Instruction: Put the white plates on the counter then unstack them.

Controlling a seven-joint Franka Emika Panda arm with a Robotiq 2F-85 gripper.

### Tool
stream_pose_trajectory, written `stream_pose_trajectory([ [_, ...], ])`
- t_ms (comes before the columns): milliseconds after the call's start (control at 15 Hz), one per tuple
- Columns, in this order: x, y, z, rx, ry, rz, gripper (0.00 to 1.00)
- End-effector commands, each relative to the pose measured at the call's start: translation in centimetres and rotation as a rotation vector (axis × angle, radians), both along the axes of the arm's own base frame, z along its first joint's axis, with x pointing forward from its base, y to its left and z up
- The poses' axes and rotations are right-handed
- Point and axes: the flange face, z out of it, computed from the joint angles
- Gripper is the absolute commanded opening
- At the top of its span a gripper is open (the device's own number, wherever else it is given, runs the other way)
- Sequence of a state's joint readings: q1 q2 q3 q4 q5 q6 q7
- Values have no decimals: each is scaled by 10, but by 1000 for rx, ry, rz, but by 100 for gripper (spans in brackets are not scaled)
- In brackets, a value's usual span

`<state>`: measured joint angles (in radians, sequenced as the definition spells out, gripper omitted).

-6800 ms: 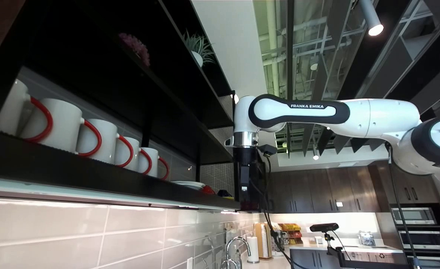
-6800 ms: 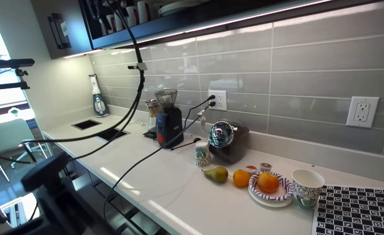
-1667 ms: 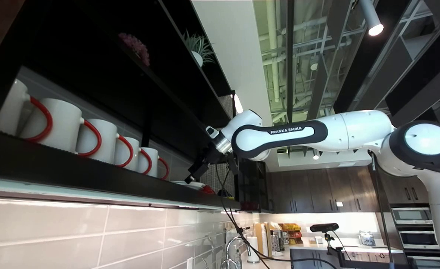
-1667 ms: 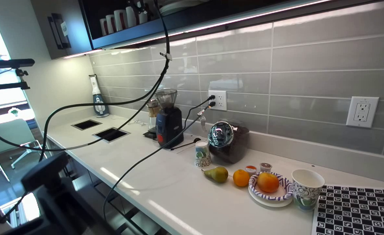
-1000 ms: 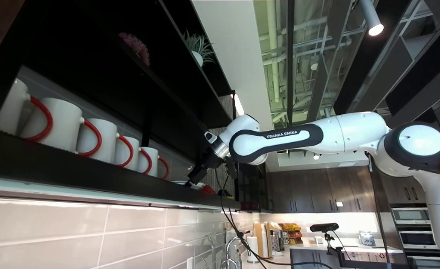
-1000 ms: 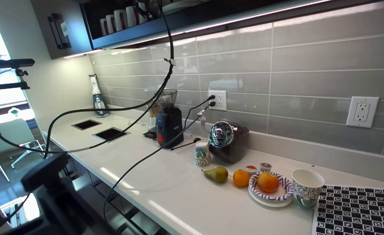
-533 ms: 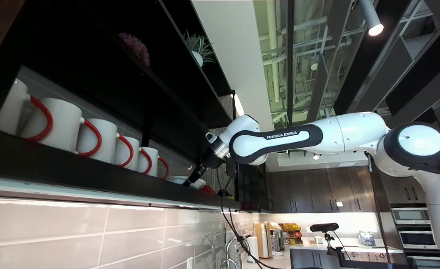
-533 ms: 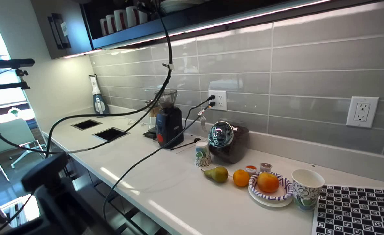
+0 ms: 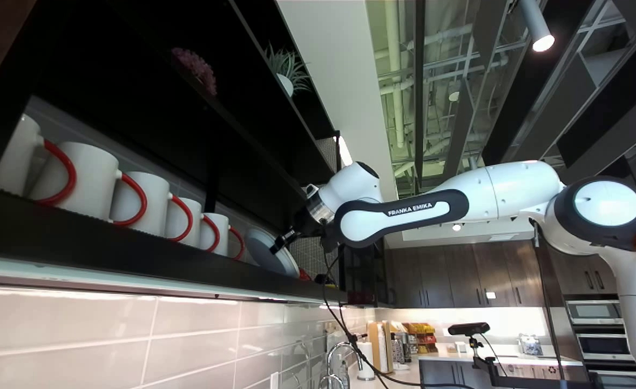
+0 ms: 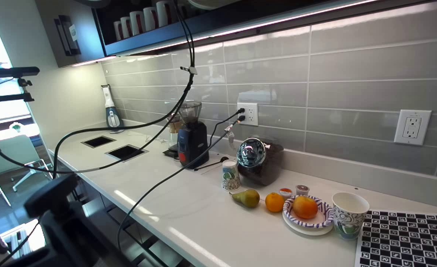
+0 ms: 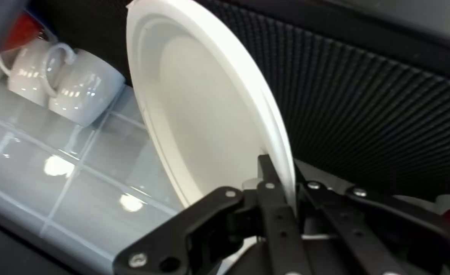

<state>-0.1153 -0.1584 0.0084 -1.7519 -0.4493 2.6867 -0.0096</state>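
Note:
The white plates [image 11: 206,103] stand tilted steeply above the shelf [image 9: 150,262] in the wrist view, with a doubled edge at the rim; how many are stacked I cannot tell. My gripper [image 11: 281,165] is shut on that rim, one finger on the plates' inner face and the other behind. In an exterior view the tilted plates [image 9: 268,254] show beyond the row of mugs, their lower edge close to the shelf, contact unclear. Only a pale underside of the plates [image 10: 211,3] shows at the top of an exterior view. The counter [image 10: 159,193] lies below the shelf.
Mugs with red handles [image 9: 86,178] line the shelf, and white cups [image 11: 85,88] stand near the plates. The counter holds a grinder [image 10: 192,137], a pear [image 10: 249,198], an orange [image 10: 274,202], a patterned bowl [image 10: 326,211] on a white dish, and paper cups. Cables [image 10: 181,100] hang in front.
My gripper has gone from open to shut on the plates' rim. The plates, lying flat a second ago, have swung up to a steep tilt as the wrist turned and rose slightly.

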Motion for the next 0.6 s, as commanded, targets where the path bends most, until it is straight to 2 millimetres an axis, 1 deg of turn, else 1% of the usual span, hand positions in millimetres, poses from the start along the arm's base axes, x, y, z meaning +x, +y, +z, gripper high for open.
stream_pose_trajectory([
  [0,-21,-9,10,24,-65,-166,1],
  [67,-27,-7,13,26,-84,-208,1],
  [200,-36,7,6,25,-95,-288,1],
  [333,-44,15,3,36,-74,-349,1],
  [533,-53,30,-4,40,-51,-384,1],
])
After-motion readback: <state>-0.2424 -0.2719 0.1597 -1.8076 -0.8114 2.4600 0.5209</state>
